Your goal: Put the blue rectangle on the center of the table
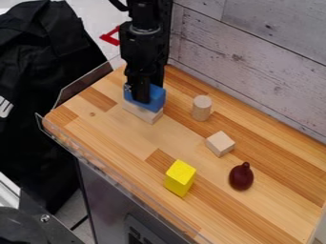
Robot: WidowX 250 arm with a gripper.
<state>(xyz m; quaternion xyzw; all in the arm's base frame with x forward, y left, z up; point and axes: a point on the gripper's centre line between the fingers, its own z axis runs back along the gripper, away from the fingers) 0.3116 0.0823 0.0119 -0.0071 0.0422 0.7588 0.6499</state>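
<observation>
The blue rectangle (155, 98), a smooth-faced block with straight edges, is in the upper left of the frame, on top of a pale wooden block (143, 112) whose long side shows beneath it. The black gripper (146, 97) hangs down over the blue one, covering part of it; whether the jaws are clenched on it or released, I cannot tell.

Right of this stack, near it, a plain wood cylinder (201, 108) stands upright, round-topped and matt. Farther down and right is a pale wooden cube (220, 143), set with a corner toward the bottom of the frame. Below the cube and to its right sits a glossy dark red, bulb-shaped object (241, 177) with a narrow neck. A bright yellow block (180, 177), flat-sided and sharp-edged, is in the lower middle, well apart from the blue one; a broad run of planks lies between the two, left of the cube.

The tabletop (115, 136) is made of light and darker wood strips with visible grain. A transparent rim (75, 148) follows its left edge down to the bottom of the frame. Along the upper right edge rises a wall (255, 62) of whitish, knotty boards. Black fabric (45, 57) hangs in folds at far left.
</observation>
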